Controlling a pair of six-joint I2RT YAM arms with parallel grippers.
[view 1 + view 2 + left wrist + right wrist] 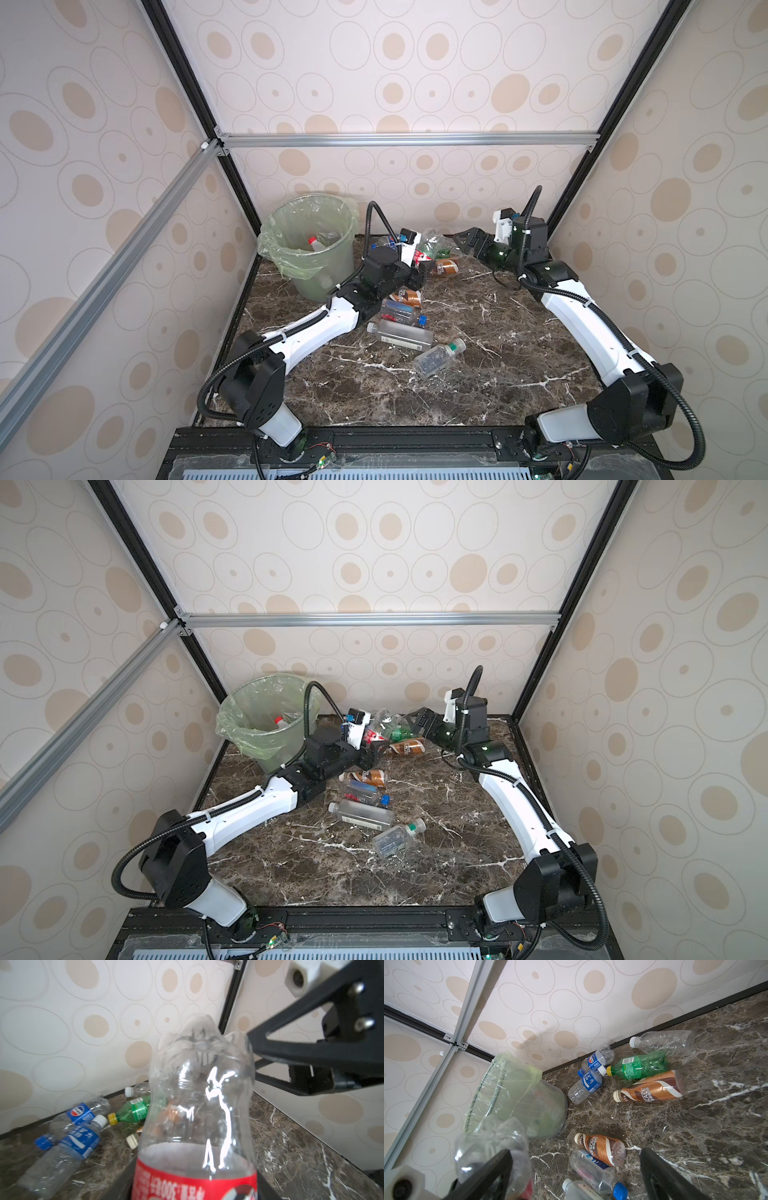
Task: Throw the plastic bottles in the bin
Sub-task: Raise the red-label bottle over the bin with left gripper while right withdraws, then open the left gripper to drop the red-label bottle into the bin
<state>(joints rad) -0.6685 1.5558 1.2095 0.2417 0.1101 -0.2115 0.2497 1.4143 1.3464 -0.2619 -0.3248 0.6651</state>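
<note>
left pincer (pixel 420 272): pinching red-labelled bottle (pixel 197 1105), right of bin (pixel 316 282) | right pincer (pixel 460 243): spread wide, empty, just beside that bottle's base | bin: far-left tabletop (pixel 498 374) corner, red-capped bottle (pixel 318 243) inside | loose bottles (pixel 405 334): lying on tabletop, centre and far edge

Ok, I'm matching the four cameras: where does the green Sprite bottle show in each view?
In a top view: green Sprite bottle by the back wall, right of the bin.
In a top view: the bottle, same spot.
Left wrist: beyond the held red-labelled bottle, beside the Pepsi bottle.
Right wrist: between white-capped bottle and Nescafé bottle.
Landmark: that brown Nescafé bottle alongside.
</note>
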